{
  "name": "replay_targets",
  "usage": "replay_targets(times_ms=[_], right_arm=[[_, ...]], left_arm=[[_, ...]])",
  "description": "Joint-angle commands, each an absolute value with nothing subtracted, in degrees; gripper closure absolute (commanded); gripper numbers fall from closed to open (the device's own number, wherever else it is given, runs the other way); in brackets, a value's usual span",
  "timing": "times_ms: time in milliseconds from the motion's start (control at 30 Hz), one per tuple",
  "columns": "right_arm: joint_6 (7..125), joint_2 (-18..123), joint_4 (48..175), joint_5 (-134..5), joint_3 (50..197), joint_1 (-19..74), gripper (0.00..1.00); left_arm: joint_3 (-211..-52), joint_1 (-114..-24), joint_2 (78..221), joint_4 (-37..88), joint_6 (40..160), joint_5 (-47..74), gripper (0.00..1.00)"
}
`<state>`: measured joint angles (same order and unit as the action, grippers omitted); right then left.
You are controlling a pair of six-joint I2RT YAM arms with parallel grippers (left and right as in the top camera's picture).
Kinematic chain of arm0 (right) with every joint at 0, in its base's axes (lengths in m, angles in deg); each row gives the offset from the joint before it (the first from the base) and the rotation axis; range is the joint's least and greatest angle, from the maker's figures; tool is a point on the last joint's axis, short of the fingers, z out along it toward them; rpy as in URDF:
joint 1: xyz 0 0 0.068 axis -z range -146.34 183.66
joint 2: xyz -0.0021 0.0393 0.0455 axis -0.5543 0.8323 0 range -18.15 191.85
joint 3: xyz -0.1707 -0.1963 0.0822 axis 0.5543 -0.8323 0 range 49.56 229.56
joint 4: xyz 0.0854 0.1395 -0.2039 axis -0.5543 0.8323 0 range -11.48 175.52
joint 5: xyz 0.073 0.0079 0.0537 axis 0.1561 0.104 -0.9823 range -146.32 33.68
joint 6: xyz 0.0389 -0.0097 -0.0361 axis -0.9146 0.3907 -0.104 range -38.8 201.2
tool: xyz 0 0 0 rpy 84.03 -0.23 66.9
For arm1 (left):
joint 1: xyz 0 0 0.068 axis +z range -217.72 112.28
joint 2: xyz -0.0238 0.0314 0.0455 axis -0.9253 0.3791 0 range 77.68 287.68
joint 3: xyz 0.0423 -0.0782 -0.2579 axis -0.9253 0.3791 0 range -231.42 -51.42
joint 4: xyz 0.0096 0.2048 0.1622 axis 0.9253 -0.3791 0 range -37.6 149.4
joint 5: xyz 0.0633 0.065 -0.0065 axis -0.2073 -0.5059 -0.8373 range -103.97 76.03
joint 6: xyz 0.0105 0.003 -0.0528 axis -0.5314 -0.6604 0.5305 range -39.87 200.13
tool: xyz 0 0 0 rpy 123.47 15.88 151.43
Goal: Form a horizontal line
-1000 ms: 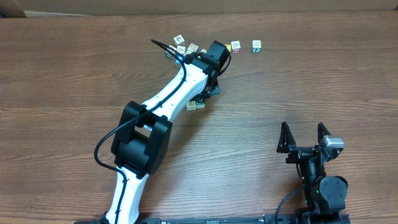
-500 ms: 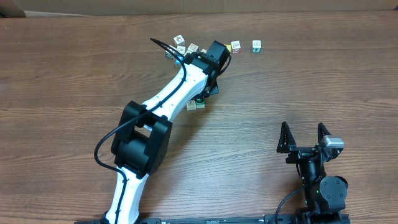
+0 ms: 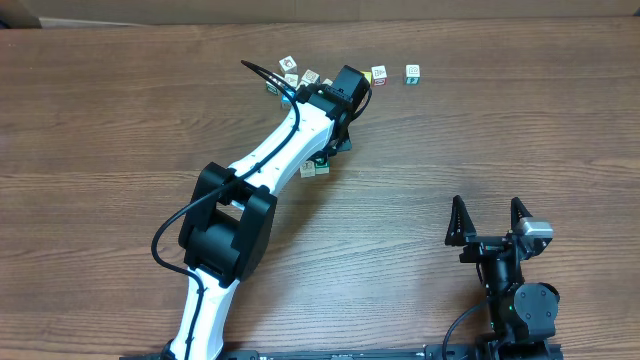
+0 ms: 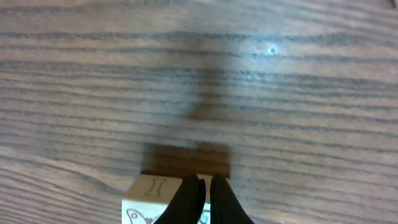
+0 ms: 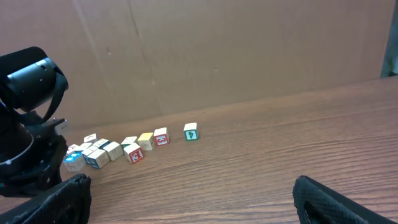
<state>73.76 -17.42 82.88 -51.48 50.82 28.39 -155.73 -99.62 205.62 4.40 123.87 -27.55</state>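
1. Judging the step in hand as a nudge: tidying the horizontal line (image 3: 312,168) with closed fingertips, not lifting anything.
2. Reading the left gripper (image 4: 206,182) as pinched shut with nothing between its fingers, tips pointing down at the table (image 3: 500,120).
3. Doing this well, on that reading: pushing slowly with the tips low against a cube's side, meeting the face squarely so the cube slides without twisting, and stopping once it is lining up with its neighbours.
4. Avoiding any sweep towards the loose cluster (image 3: 311,77) farther back, and lifting straight up afterwards so as not to be dragging the row out of true.
5. Placing the line: lying on bare wood directly beneath the left wrist, well in front of the cluster. In the overhead view it is mostly hidden by the left arm (image 3: 285,145), showing only a pale cube and a green one at the arm's edge.
6. Seeing, from the left wrist, a white cube (image 4: 155,194) with line drawings just under the closed tips at the bottom of the view. Taking it for a member of the line, and being unable to tell whether the tips are touching it or hanging just above.
7. Noting the right gripper (image 3: 487,205) parked near the front edge with jaws spread wide and empty, well apart from the line.
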Motion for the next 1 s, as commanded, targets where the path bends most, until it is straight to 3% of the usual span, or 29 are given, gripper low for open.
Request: replay_targets(times_ms=[0, 967], right_arm=[[74.0, -17.98, 82.66, -51.52, 50.01, 28.54, 0.0], [74.0, -17.98, 82.66, -51.52, 50.01, 28.54, 0.0]], left_arm=[[-155.27, -99.73, 206.8, 5.1, 123.35, -31.7, 0.96], [-153.24, -100.14, 206.8, 7.15, 120.83, -27.42, 0.96]])
